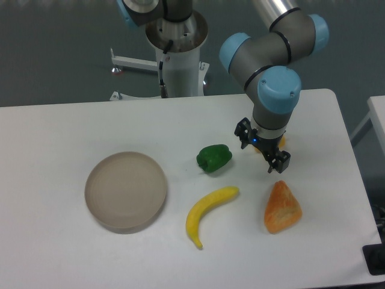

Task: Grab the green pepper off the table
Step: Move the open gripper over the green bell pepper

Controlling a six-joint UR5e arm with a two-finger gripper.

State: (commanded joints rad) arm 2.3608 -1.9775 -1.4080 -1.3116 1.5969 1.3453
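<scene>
So the green pepper [213, 158] is sitting on the white surface [54, 247], roughly in the middle and a bit closer to the far edge than the near one. It's on its own, nothing touching it. The arm's pincer [262, 150] hangs off to the pepper's right, toward the right edge of the surface, pointing down. Its two black fingers [243, 132] are spread apart with a gap between them, and they aren't gripping anything. There's a little blue light glowing at the wrist just above them. I also see a bit of something yellow-orange peeking out behind the pincer, but it's too hidden to say what it is.

Other stuff on the surface: a yellow banana [206, 212] lies just in front of the pepper, toward the near edge, curving from upper right to lower left. An orange pepper-ish thing [282, 208] sits to the banana's right, just in front of the pincer, closer to the near right corner. It isn't touching the fingers as far as I can tell. A round beige plate [126, 191] sits over on the left half, well apart from the green pepper. The arm's base column [177, 57] stands behind the far edge.
</scene>
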